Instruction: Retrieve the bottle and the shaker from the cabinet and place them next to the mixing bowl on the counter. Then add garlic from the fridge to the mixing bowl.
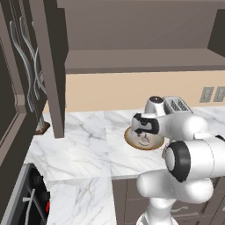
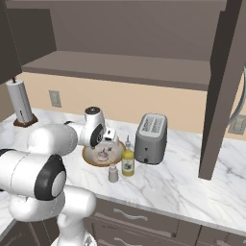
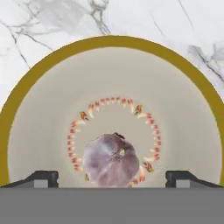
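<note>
My gripper (image 3: 112, 178) hangs open just above the mixing bowl (image 3: 109, 41), fingertips (image 3: 41, 178) spread well wider than the purple-white garlic (image 3: 110, 161) lying on the bowl's cream floor. The right base view has the gripper (image 2: 106, 141) over the tan bowl (image 2: 90, 158) with the garlic (image 2: 102, 154) inside. The yellow bottle (image 2: 128, 161) and the small grey shaker (image 2: 113, 173) stand upright on the counter (image 2: 182, 182) just right of the bowl. In the left base view the hand (image 1: 143, 128) covers part of the bowl (image 1: 131, 141). The cabinet (image 2: 120, 67) stands open above.
A silver toaster (image 2: 151, 132) stands behind the bottle. A paper-towel holder (image 2: 19, 103) is at the counter's far left. An open cabinet door (image 2: 218, 91) hangs to the right. A dark appliance (image 1: 30, 197) sits low on the left, beside tall doors with curved handles (image 1: 30, 79).
</note>
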Robot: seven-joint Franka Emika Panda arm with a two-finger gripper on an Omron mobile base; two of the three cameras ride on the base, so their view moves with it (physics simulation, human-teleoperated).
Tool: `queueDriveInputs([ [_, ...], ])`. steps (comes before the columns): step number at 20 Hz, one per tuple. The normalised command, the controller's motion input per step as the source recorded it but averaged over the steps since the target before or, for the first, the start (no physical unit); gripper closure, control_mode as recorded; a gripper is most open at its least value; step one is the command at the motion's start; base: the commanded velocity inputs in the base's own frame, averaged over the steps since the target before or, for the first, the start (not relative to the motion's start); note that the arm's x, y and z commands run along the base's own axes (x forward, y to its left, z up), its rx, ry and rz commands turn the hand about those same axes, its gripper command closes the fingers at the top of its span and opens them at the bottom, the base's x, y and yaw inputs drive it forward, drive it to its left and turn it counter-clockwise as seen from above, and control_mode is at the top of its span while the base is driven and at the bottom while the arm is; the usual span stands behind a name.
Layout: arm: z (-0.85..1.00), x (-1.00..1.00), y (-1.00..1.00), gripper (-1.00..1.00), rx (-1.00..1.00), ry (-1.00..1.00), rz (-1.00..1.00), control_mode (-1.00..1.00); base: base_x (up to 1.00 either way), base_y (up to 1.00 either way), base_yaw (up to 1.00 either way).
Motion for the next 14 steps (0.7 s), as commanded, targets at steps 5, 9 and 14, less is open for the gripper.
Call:
queueDriveInputs([
  [5,0.81,-0.73,0.03,-1.0,0.02,-0.15,0.0,-1.0,0.0,0.0,0.0],
  [9,0.82,-1.0,0.1,-1.0,0.01,-0.21,0.0,-1.0,0.0,0.0,0.0],
  [14,0.96,-0.86,0.08,-1.0,0.0,-0.14,0.0,-1.0,0.0,0.0,0.0],
])
